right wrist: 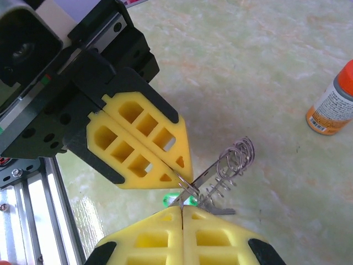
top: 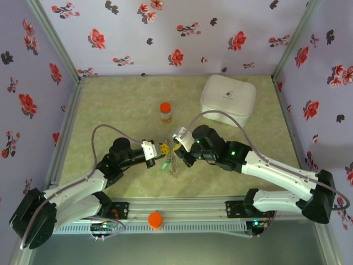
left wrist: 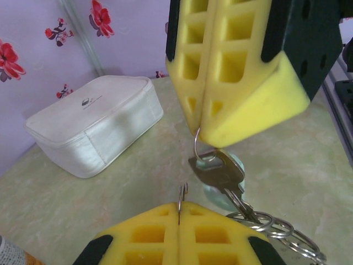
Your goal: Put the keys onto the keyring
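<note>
Keyring [left wrist: 196,146] with keys [left wrist: 218,171] between left gripper [top: 164,149] and right gripper [top: 178,145]; behind them bottle [top: 165,112], box [top: 228,98] to its right.

Lilac walls [top: 165,33] with red flowers surround a pale green marbled table [top: 110,105].

Top camera looks down from the near side; wrist cameras, close in, face each other across the keys [left wrist: 218,171]

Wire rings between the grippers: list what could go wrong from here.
Left gripper and right gripper, both shut, each pinch a separate thin silver wire ring; any pull may bend one or let it slip free. The flat silver key hangs loose on one and could slide off.
</note>
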